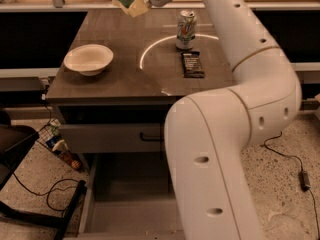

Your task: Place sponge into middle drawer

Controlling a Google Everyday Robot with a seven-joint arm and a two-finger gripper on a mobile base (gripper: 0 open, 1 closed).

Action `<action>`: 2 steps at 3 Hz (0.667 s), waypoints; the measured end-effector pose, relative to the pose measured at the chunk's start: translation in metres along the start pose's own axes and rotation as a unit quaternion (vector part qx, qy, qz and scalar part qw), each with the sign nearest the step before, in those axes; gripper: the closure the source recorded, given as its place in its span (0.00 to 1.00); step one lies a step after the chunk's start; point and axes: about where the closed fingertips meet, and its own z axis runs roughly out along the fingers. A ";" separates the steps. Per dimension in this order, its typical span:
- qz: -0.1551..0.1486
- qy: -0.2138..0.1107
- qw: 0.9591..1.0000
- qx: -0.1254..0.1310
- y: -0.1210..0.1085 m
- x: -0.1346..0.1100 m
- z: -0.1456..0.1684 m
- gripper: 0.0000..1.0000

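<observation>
The sponge [128, 2], yellow with a dark green layer, hangs in the air above the back edge of the counter [125, 81]. My gripper [140, 1] at the top of the view is shut on it. The white arm bends down through the right and middle of the view. The middle drawer [131, 186] stands pulled out low at the front of the cabinet; its grey floor is bare where it shows, and the arm hides its right part.
A white bowl [89, 59] sits at the counter's left. A soda can [186, 29] and a dark snack bar [192, 64] sit at its right. A grey drawer front with a dark handle [112, 136] is above the open drawer. A dark chair [15, 146] and cables are at left.
</observation>
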 end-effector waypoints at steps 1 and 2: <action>-0.022 0.007 1.000 0.010 0.012 -0.009 -0.047 1.00; -0.039 -0.026 0.997 0.063 0.027 -0.035 -0.133 1.00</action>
